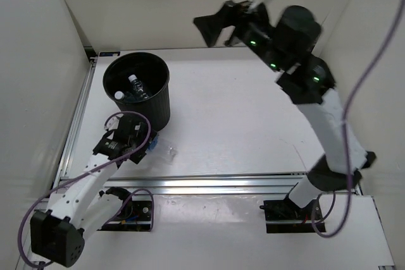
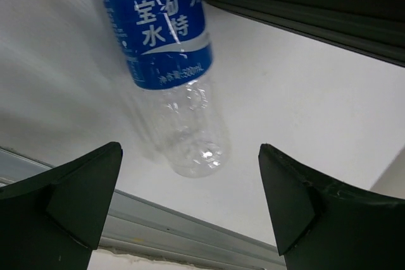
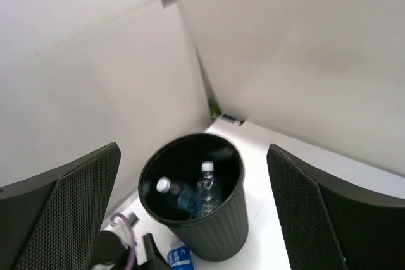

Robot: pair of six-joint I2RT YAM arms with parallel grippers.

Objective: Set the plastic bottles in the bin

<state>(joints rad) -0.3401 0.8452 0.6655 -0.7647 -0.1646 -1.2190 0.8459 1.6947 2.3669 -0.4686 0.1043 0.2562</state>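
Note:
The black ribbed bin [image 1: 158,109] stands at the back left of the table. Inside it lie plastic bottles: a clear one with a white cap [image 3: 205,188] and a second white-capped one [image 3: 163,186], both also seen from above [image 1: 136,86]. One clear bottle with a blue label [image 2: 168,30] lies on the table by the bin's foot [image 1: 163,150]. My left gripper [image 2: 190,197] is open just short of that bottle's base, low over the table [image 1: 147,141]. High over the back of the table, my right gripper [image 1: 218,24] hangs open and empty, and its wrist camera looks down on the bin [image 3: 215,238].
An aluminium rail [image 1: 209,183] runs along the near table edge, another [image 1: 74,118] along the left. White walls enclose the back and both sides. The right arm's purple cable [image 1: 373,61] loops at the right.

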